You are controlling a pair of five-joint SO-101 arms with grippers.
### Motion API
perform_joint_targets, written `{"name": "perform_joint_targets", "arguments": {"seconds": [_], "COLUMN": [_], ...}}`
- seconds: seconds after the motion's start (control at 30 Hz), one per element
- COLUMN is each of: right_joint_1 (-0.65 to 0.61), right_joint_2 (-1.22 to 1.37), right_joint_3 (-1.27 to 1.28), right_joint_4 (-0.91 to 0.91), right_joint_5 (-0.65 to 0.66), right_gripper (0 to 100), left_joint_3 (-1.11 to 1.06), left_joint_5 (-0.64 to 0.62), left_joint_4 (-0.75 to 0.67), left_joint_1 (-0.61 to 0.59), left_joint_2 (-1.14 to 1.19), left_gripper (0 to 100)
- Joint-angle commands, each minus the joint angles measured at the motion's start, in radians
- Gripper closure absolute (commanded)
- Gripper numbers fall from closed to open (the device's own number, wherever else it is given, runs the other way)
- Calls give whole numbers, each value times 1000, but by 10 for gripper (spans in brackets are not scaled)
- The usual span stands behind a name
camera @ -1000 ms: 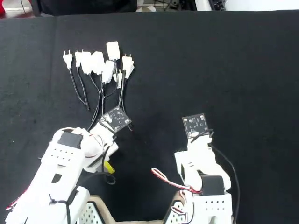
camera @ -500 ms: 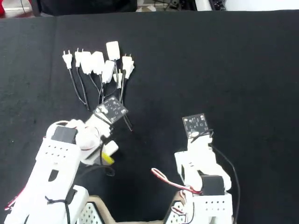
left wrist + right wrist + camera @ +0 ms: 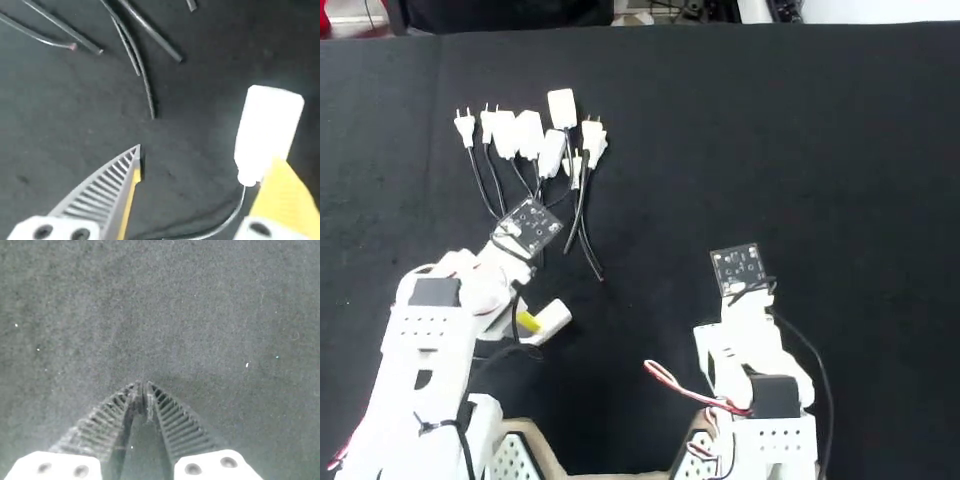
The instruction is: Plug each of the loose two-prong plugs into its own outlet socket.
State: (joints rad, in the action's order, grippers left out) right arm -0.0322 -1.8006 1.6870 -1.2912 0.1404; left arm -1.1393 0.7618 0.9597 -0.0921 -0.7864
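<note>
Lying bunched at ten o'clock on the table (image 3: 770,130), the white two-prong plugs (image 3: 530,135) look light and rigid, their black cords (image 3: 150,34) limp; pinch a plug body. The left gripper (image 3: 205,122) gapes wide and empty; the right gripper (image 3: 145,392) is pinched closed on nothing.

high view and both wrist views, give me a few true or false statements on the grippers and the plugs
1. The left gripper is open. True.
2. The right gripper holds a plug. False: it is shut on nothing, above bare black cloth.
3. The plugs lie bunched together, their black cords trailing toward the arms. True.
4. The plugs lie in front of the right arm. False: they lie in front of the left arm.
5. A plug sits between the left gripper's fingers. False: only a cord lies between them.
</note>
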Motion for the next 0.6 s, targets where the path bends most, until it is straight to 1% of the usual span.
{"name": "perform_joint_targets", "arguments": {"seconds": [0.0, 0.1, 0.3, 0.33, 0.43, 0.57], "right_joint_1": [-8, -8, -8, -8, -8, -8], "right_joint_2": [-71, -71, -71, -71, -71, -71], "right_joint_3": [-2, -2, -2, -2, -2, -2], "right_joint_4": [-3, -3, -3, -3, -3, -3], "right_joint_5": [-8, -8, -8, -8, -8, -8], "right_gripper": [985, 985, 985, 985, 985, 985], "left_joint_3": [-24, -8, 145, 165, 236, 320], "left_joint_5": [18, 17, 18, 18, 15, -6], "left_joint_4": [-87, -161, -158, -143, -35, 127], "left_joint_1": [-41, -82, -148, -148, -139, -139], "left_joint_2": [49, 144, 338, 361, 356, 207], "left_gripper": [633, 633, 633, 633, 634, 659]}}
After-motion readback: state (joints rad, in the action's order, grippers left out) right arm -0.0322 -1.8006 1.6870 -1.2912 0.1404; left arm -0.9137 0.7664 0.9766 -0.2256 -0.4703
